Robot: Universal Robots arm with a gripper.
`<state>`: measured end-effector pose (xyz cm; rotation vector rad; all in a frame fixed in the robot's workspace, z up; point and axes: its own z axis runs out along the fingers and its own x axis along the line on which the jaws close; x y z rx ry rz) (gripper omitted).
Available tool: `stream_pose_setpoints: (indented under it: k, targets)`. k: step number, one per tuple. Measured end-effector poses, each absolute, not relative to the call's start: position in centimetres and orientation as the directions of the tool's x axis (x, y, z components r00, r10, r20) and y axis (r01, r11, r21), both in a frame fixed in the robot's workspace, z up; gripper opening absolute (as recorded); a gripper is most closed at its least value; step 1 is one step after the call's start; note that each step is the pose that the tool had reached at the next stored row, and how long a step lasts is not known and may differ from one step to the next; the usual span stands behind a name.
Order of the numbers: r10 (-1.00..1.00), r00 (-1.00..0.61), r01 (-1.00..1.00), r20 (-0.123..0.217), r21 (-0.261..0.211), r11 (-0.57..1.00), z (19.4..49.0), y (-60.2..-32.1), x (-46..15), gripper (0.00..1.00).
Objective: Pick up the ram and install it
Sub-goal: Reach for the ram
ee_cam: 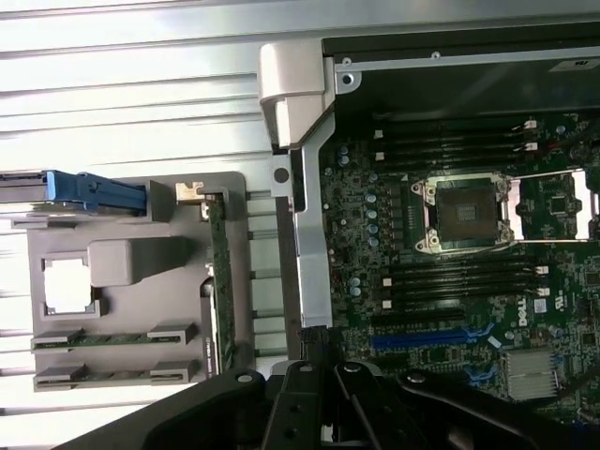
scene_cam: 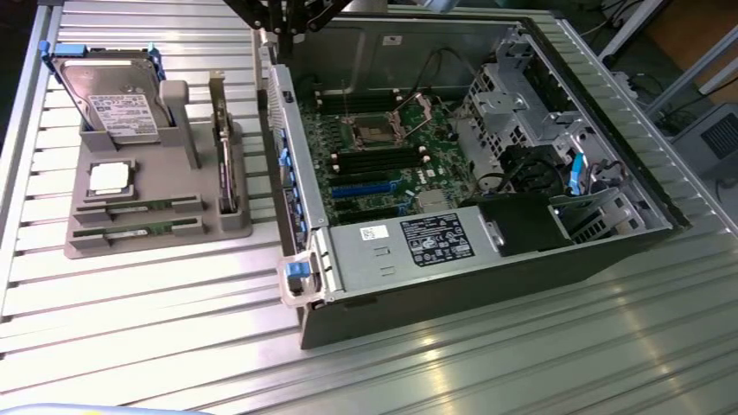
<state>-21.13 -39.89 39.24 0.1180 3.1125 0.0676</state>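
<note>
Ram (scene_cam: 138,208) sits in grey holder (scene_cam: 162,186) — arm (scene_cam: 294,13) over open case (scene_cam: 461,303).

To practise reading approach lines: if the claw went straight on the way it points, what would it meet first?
Probably the computer case's grey metal side rim, between the parts holder and the motherboard; the claw hangs over it, though depth is unclear.
</note>
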Motion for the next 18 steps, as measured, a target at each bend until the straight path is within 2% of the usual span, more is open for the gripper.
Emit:
stream_pose_setpoints:
  k: [18]
  targets:
    - [0.076, -0.997, 0.075, -0.025, 0.044, 0.996, 39.2, -39.9, -23.9, 0.10]
